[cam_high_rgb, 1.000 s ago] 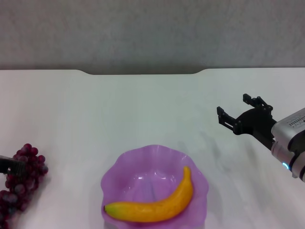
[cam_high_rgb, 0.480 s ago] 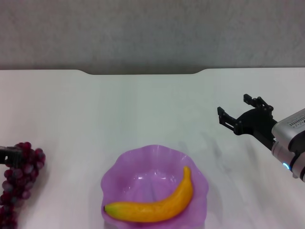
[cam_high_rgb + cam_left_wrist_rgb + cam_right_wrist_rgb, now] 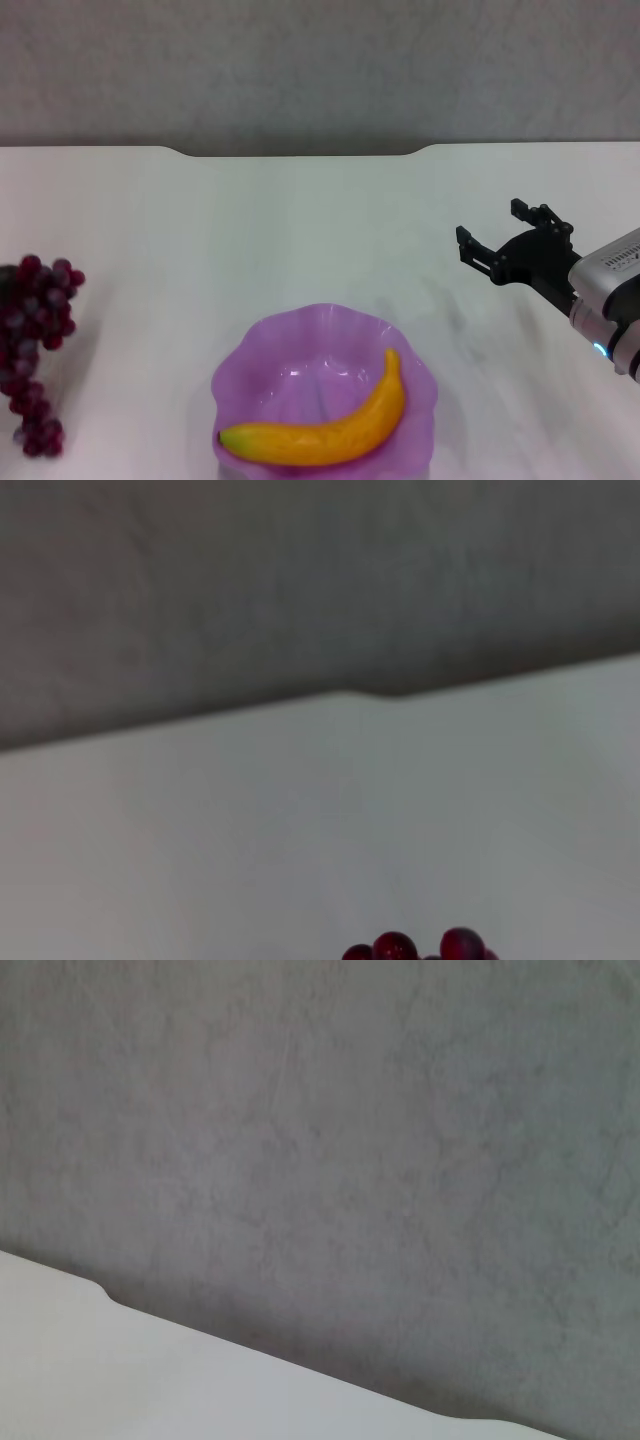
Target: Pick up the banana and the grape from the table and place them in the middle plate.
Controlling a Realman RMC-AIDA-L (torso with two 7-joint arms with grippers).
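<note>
A: Is the grape (image 3: 35, 340) changing since a second ago?
B: It's hanging higher at the table's (image 3: 300, 220) left edge; left pincer hidden, grip unclear.
A: The rest?
B: The banana (image 3: 330, 430) is lying in the middle plate (image 3: 262, 352); right pincer (image 3: 493, 232) is hovering spread.

In the head view the grape (image 3: 32, 345) hangs at the left edge of the table (image 3: 300, 230), its left side cut off by the picture's edge, and whatever holds it lies out of view. The left wrist view catches only the tops of a few berries at its lower border. The middle plate (image 3: 270, 350) loses its near rim to the bottom border. The right arm (image 3: 610, 300) runs off the right border, so only part of it shows.
</note>
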